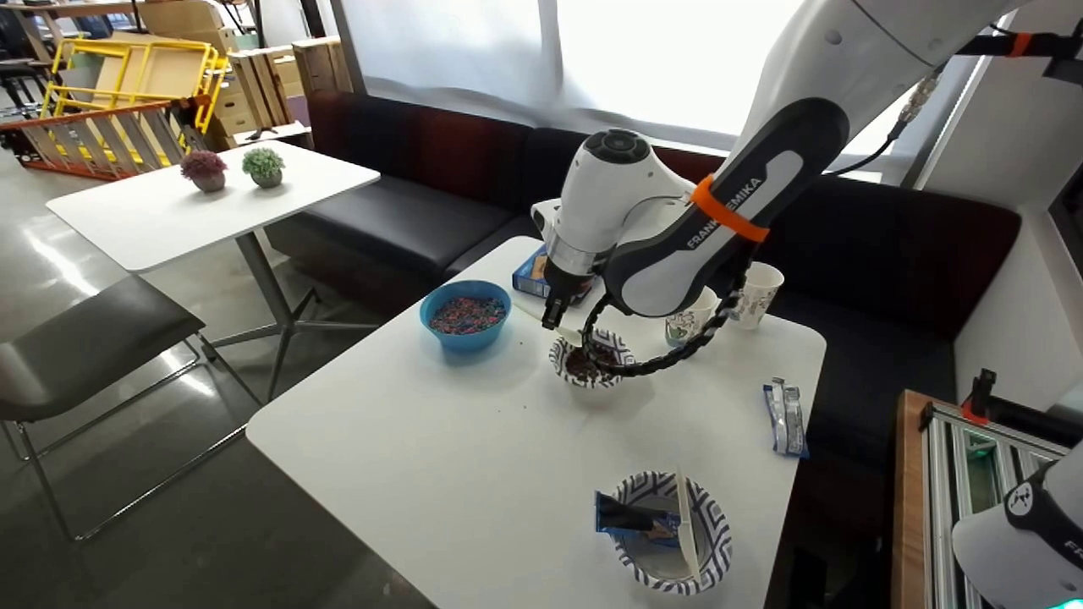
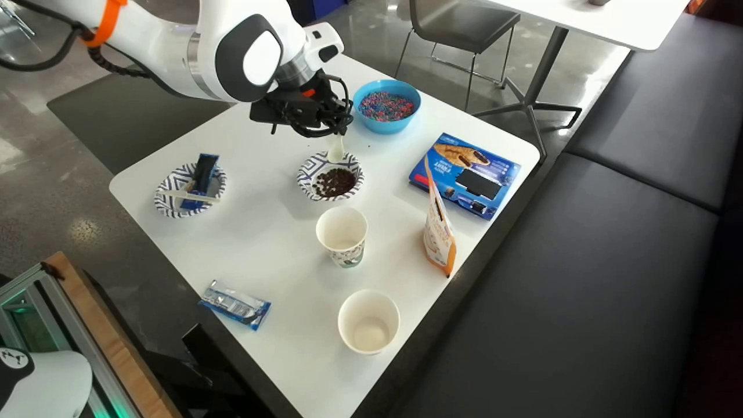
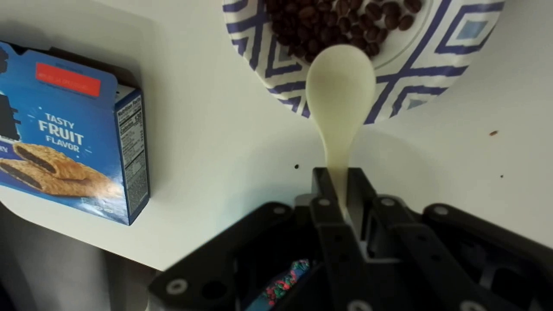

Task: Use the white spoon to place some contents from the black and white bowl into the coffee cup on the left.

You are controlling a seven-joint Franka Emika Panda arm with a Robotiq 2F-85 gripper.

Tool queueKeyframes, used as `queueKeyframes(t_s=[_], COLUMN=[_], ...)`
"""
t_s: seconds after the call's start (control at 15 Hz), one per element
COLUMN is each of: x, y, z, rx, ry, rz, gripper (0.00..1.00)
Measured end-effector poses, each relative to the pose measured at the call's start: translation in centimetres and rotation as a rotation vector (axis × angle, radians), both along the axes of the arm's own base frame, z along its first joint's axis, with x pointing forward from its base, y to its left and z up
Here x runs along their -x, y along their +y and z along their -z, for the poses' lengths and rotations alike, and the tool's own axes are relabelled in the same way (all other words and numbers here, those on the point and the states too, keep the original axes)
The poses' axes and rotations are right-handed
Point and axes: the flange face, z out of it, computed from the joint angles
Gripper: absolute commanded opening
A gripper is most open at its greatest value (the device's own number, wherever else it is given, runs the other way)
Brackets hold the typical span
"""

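Note:
In the wrist view my gripper [image 3: 339, 185] is shut on the handle of the white spoon [image 3: 341, 82], whose head points away from the fingers and looks empty. The spoon's head overlaps the near rim of the black and white bowl [image 3: 432, 65]; whether they touch I cannot tell. Dark brown beans [image 3: 328, 26] lie inside that bowl. Two white cups stand beyond it in an exterior view: the coffee cup on the left [image 2: 347, 252], closer to the bowl, and a second cup [image 2: 368, 322]. Both look empty inside. Part of the spoon's handle is hidden between the fingers.
A blue bowl [image 2: 383, 126] of colourful bits stands close beside the gripper. Past it lie a blue snack box [image 2: 464, 174] and an upright orange-and-white bag [image 2: 439, 241]. A striped dish [image 1: 715, 541] holds another spoon and a packet. Silvery packets [image 2: 235, 305] lie near the table's edge.

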Motion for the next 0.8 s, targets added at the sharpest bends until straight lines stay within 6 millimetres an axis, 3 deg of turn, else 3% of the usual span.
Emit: queueKeyframes(t_s=[0.47, 0.8], x=[0.8, 2.2], y=[-2.0, -1.1], z=[1.0, 2.3], rx=[-0.054, -0.145], ry=[-0.063, -0.126], rz=[0.110, 0.156], gripper=[0.04, 0.04])
